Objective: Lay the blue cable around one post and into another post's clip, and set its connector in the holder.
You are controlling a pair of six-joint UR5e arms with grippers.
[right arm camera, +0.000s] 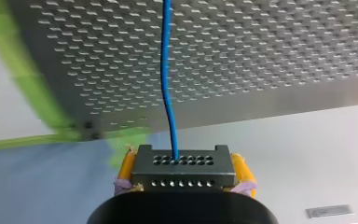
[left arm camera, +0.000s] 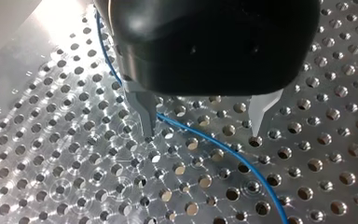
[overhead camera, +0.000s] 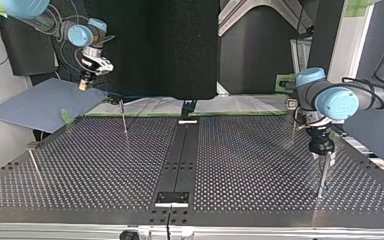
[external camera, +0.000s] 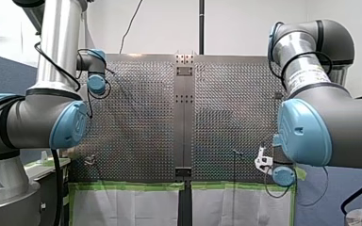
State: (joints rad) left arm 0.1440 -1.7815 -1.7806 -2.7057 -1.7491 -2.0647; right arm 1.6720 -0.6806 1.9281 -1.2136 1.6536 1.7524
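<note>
In the left wrist view my left gripper (left arm camera: 204, 133) stands open, its two white fingertips down on the perforated plate (left arm camera: 74, 177). The thin blue cable (left arm camera: 223, 144) lies on the plate, passes one finger and runs on between the two. In the top view this gripper (overhead camera: 323, 182) points straight down at the right. My right gripper (right arm camera: 184, 169) has yellow pads shut on the dark grey connector (right arm camera: 200, 175). The cable (right arm camera: 168, 93) leaves the connector and runs ahead over the table. The top view shows this gripper (overhead camera: 84, 86) raised beyond the table's far left corner.
Thin upright posts (overhead camera: 124, 119) (overhead camera: 35, 165) stand on the plate at the top view's left. A black rail (overhead camera: 182, 150) runs down the table's middle. A blue-grey sheet (overhead camera: 40, 105) lies off the far left corner. Green tape (external camera: 132, 186) edges the table.
</note>
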